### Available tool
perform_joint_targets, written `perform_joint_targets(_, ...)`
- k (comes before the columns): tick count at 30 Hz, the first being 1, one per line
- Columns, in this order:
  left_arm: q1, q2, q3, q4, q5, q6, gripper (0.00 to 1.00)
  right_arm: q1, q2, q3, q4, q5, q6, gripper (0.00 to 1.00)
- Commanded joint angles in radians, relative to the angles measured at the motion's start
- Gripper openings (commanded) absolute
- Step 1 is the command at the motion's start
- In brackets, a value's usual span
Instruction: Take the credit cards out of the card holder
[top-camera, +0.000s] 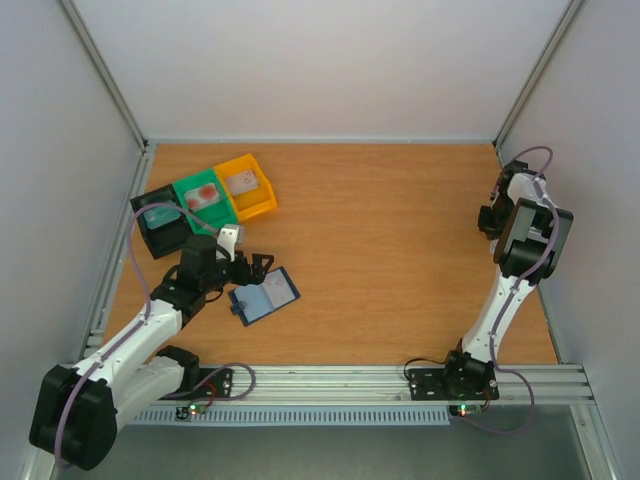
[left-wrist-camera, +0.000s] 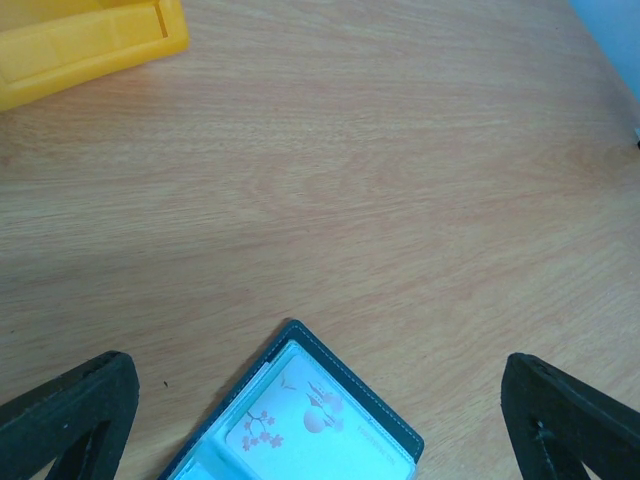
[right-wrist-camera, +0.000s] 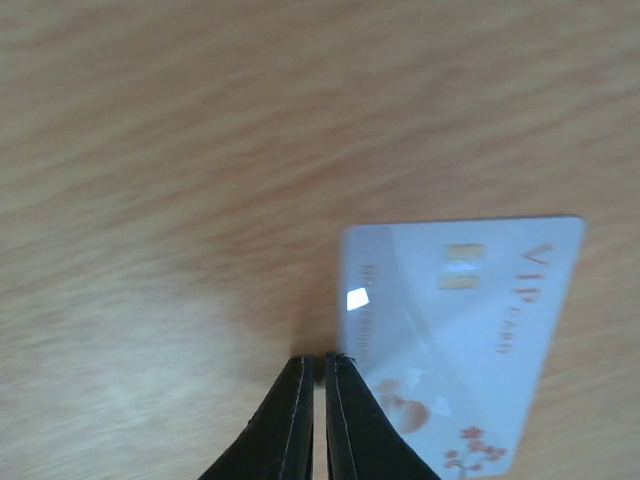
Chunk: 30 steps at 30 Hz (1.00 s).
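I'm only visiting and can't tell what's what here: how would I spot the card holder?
On the wooden table, look left, just nearer than the yellow bin, below the left arm's open hand. The card holder lies flat and opened there. Unlike the boxy bin, it is thin, navy-edged and pale blue inside, with a blossom-printed card showing.

A wood-grain surface (top-camera: 400, 250) fills the scene, its grain running left to right. Plain white walls close it in: a far wall (top-camera: 320, 70), a left wall (top-camera: 50, 150) and a right wall (top-camera: 610, 120). Slim metal posts (top-camera: 105, 75) rise slanting at the two far corners. A ribbed aluminium rail (top-camera: 330, 380) runs along the near edge. The light is even and soft, with only faint shadows.
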Motion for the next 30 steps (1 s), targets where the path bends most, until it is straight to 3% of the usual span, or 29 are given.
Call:
perform_joint_targets(1,0.004,0.007,0.024,0.038,0.008,0.018,0.99,-0.047,0.041,0.0,-0.027,0.051,0.025,0.06)
perform_joint_targets(14,0.004,0.012,0.027,0.029,0.006,0.017,0.99,-0.066,0.048,0.01,-0.023,0.054,0.034,0.06)
perform_joint_targets(19,0.005,0.012,0.024,0.03,0.006,0.016,0.99,-0.08,0.033,-0.019,-0.035,0.176,0.07,0.05)
perform_joint_targets(30,0.005,0.008,0.014,0.042,0.005,0.008,0.99,-0.123,-0.029,-0.072,-0.003,0.12,0.09,0.06)
